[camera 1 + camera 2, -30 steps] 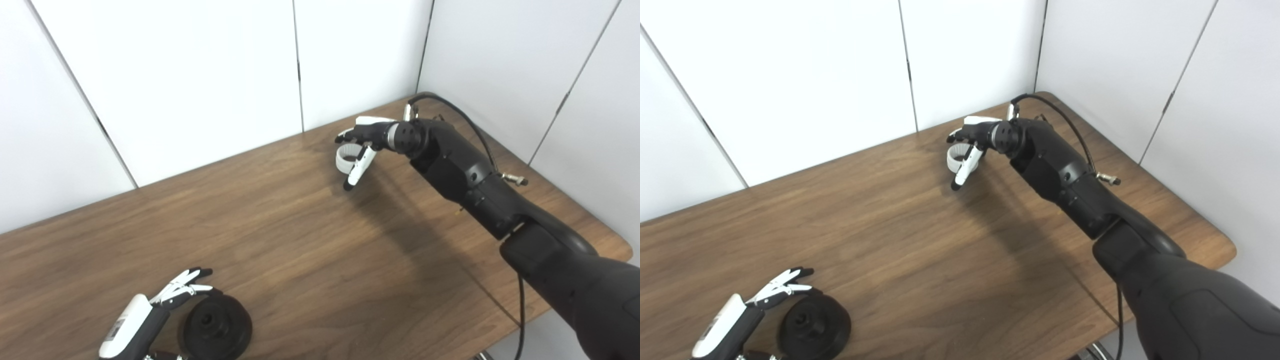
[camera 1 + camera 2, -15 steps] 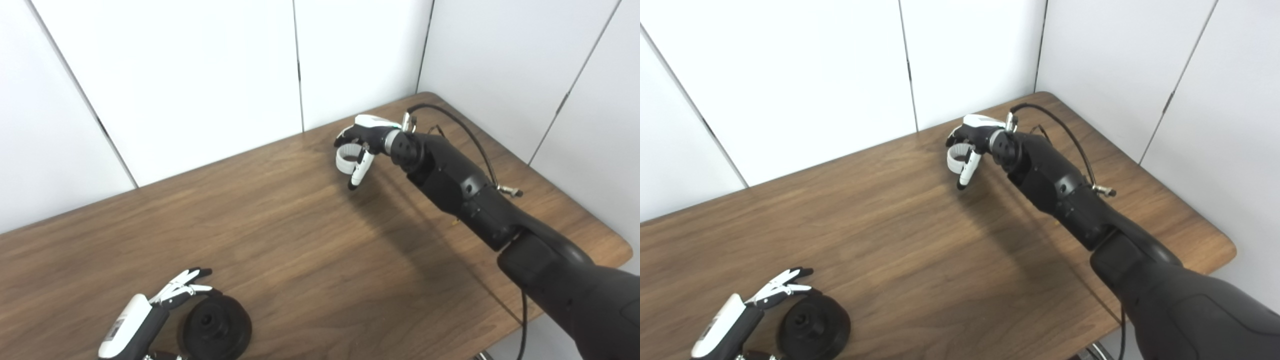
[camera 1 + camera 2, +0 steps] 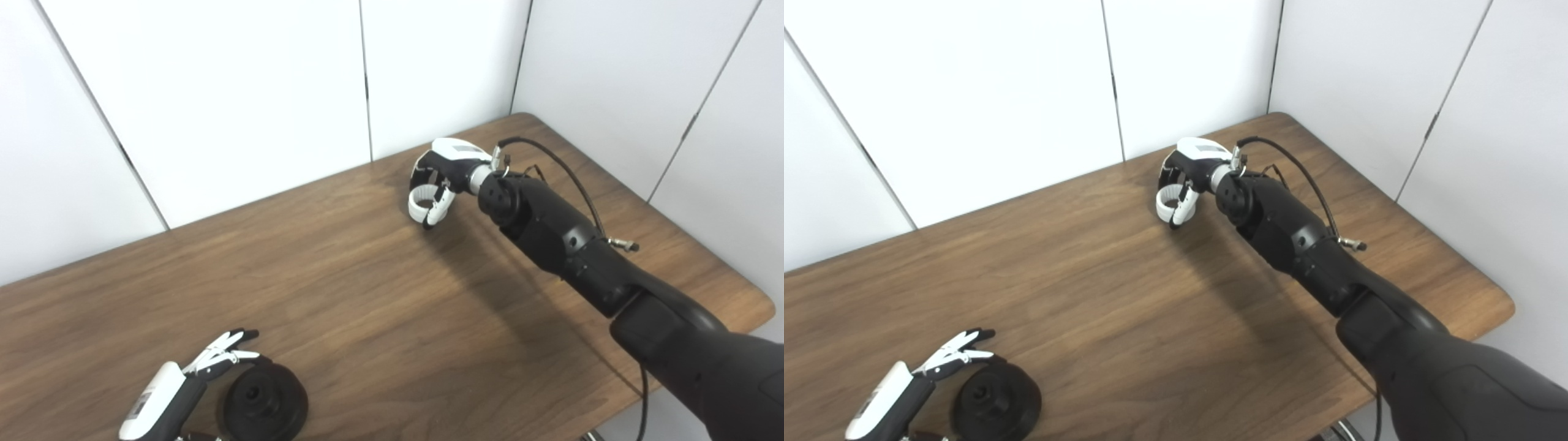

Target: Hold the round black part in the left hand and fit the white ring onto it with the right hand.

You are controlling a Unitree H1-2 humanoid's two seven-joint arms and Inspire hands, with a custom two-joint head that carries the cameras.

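My right hand point(image 3: 446, 174), near the table's point(image 3: 380, 318) far edge, has curled down since the earlier frame and is now closing on the ring point(image 3: 420, 205), while my left hand point(image 3: 184, 386) remains spread beside the black part point(image 3: 264, 402) at the near-left edge.

white ring point(image 3: 420, 206), black part point(image 3: 265, 403), brown wood-grain table point(image 3: 380, 318)

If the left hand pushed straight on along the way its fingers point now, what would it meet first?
Probably only bare table. The left hand points up and to the right, its fingers passing just above the round black part, though depth is unclear.
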